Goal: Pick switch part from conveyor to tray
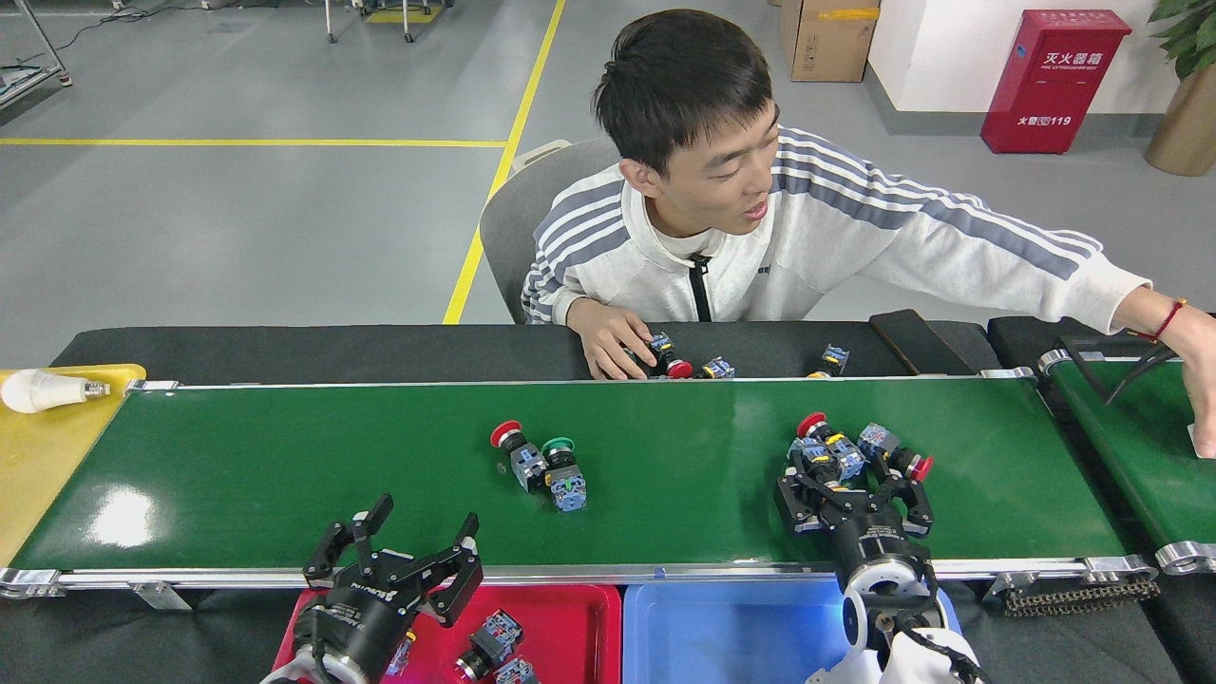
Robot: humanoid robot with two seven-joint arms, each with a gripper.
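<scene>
The conveyor is the wide green belt across the view. Two switch parts, red-capped and green-capped, lie together at its middle. A cluster of switch parts lies right of centre. My right gripper is open, low over the belt at the cluster's near side, fingers spread to either side. My left gripper is open with nothing between its fingers, above the belt's front rail and the red tray. The red tray holds a few switch parts. A blue tray sits beside it.
A person sits behind the belt, one hand on loose switch parts on the black table, the other hand on a second narrower green belt at the right. A light bulb lies on a yellow tray at the left.
</scene>
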